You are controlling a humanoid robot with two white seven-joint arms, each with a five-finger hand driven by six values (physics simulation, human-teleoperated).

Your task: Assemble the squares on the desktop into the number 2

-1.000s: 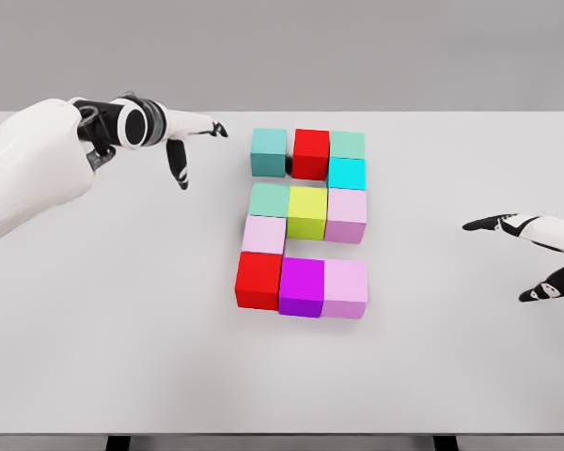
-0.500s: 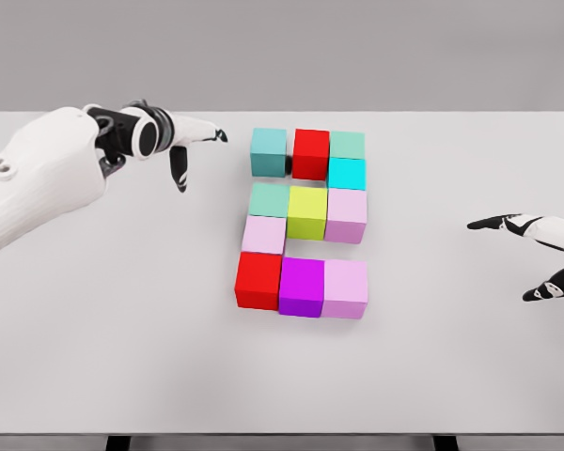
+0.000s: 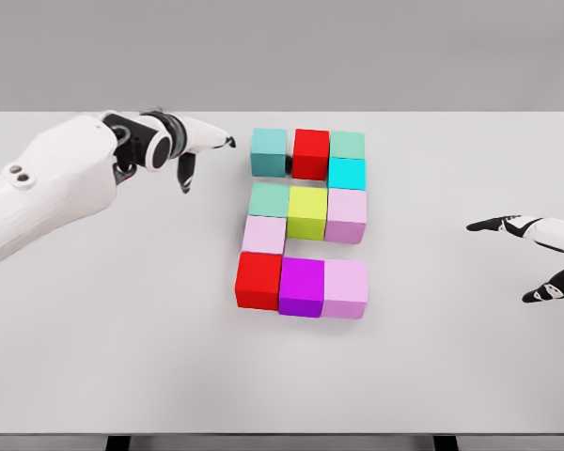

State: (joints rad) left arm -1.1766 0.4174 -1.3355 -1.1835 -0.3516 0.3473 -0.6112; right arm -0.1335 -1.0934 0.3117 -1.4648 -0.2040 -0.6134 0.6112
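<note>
Squares [image 3: 305, 221] sit mid-table toward far edge, w/ the 2 basically formed; only top-left teal cube [image 3: 269, 151] has a gap. Left hand [image 3: 190, 148] near it, fingers spread, empty; right hand [image 3: 536, 258] idle at right edge, fingers spread.

White table [image 3: 122, 357], coloured cubes [image 3: 306, 211] clustered at centre

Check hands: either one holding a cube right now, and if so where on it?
Nothing held. The left hand hovers open beside the teal cube, not touching it. The right hand is open at the table's right edge.
</note>
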